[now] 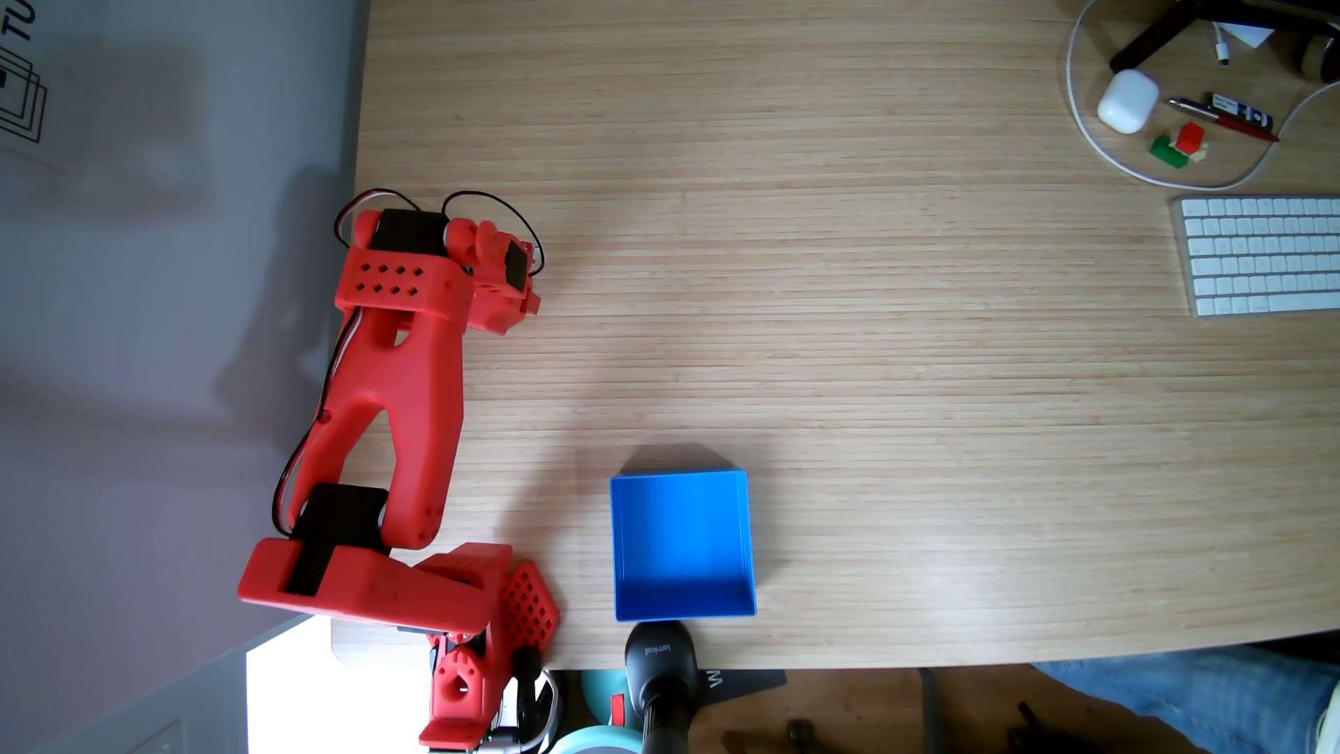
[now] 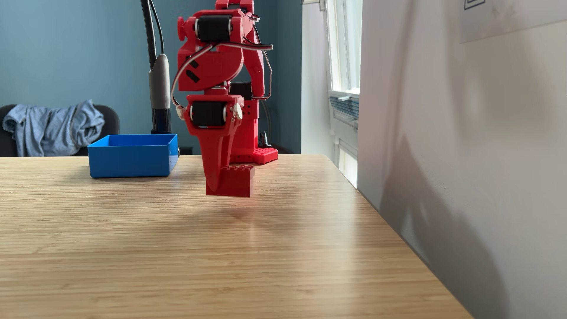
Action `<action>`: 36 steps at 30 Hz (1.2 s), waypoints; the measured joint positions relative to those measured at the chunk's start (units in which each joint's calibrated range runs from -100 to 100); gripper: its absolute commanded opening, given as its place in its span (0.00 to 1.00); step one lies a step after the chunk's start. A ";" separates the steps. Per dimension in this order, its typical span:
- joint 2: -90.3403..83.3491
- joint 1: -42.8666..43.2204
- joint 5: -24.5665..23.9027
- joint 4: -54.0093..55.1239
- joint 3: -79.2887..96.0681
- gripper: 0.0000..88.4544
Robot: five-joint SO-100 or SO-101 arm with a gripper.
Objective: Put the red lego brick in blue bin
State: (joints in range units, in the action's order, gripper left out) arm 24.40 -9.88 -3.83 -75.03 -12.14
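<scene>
Direction matters most: in a fixed view from desk height, the blue bin (image 2: pixel 132 155) stands to the left of the gripper (image 2: pixel 228 181) and farther back, well apart from it, with bare desk (image 2: pixel 184 260) between. From above, in a fixed view, the blue bin (image 1: pixel 681 545) lies below and to the right of the arm's wrist end (image 1: pixel 500 279), close to the desk (image 1: pixel 870 362) edge and beside the arm's base. Judging by these views, the carry has to swing sideways toward the base and clear the bin's near wall before any release.

The gripper is closed on the red lego brick (image 2: pixel 237 181) — the broad finger (image 2: pixel 216 165) lies against the left end of the brick's near face in that low view, and the other finger is hidden behind it. The brick hangs just off the desk, with a shadow under it, studs up, roughly level. Its long axis seems to run across that view, sticking out to the right of the gripper, though the stepped shape is hard to read from here. From above the brick is hidden under the wrist.

The bin looks empty — so the pick appears done and the transfer and drop remain. With the brick held off-centre, it may tilt or slip during the swing.
</scene>
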 measured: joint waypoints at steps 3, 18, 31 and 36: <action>0.00 -1.54 0.00 -4.35 -4.10 0.00; 0.00 -17.57 2.93 -17.07 -11.70 0.00; 0.00 -39.35 9.43 -21.26 -21.31 0.00; 0.00 -46.40 11.72 -21.81 -22.45 0.00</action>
State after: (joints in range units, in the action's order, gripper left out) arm 24.40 -56.28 7.89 -96.84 -34.59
